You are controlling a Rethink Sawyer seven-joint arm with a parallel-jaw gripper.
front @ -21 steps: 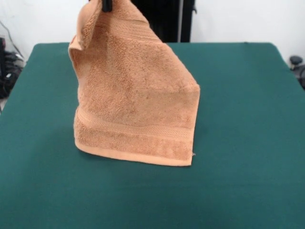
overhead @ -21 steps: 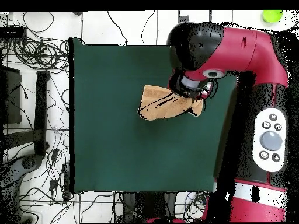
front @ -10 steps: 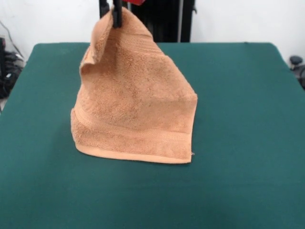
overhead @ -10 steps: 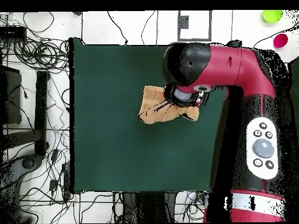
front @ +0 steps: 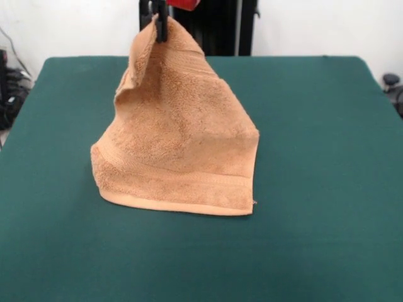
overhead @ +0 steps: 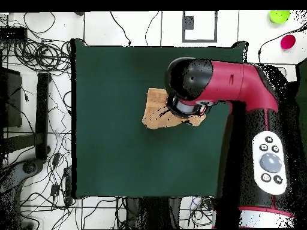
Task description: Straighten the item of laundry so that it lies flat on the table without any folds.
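Pinching the towel (front: 179, 145) by one raised corner, the gripper (front: 157, 22) is clamped; its lower hem rests mid-table (front: 327, 189).

Towel (front: 179, 145) is seen as tan-orange terry, with a woven band and a smoother, paler hem along its lower edge. Counter (front: 327, 157) is covered in plain dark green. Arm (overhead: 240, 78) is coloured red and black; pincer (front: 156, 19) is black.
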